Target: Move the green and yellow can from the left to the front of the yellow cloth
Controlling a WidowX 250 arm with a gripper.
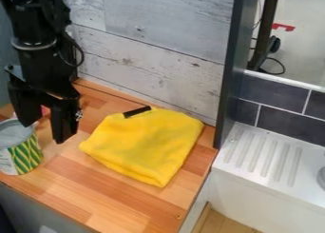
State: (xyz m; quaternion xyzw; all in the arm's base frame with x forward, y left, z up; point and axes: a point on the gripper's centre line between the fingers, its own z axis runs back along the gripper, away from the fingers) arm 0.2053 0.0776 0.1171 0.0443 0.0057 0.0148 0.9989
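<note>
Two fingers of my black gripper (pixel 43 133) stand wide apart, holding nothing, at the left over a wooden counter (pixel 79 187). Just beside them is an upright can (pixel 25 153), striped green and yellow. A folded yellow cloth (pixel 143 144) lies mid-counter, near the plank wall (pixel 152 51). A white sink (pixel 273 184) is at right.

The camera looks down at a slant from above the near side of the light-brown wood-block counter (pixel 120 206), facing the weathered grey plank wall (pixel 158 32) along its far edge. Its view takes in the white ridged drainboard (pixel 263 153) beyond the counter's right edge.
</note>
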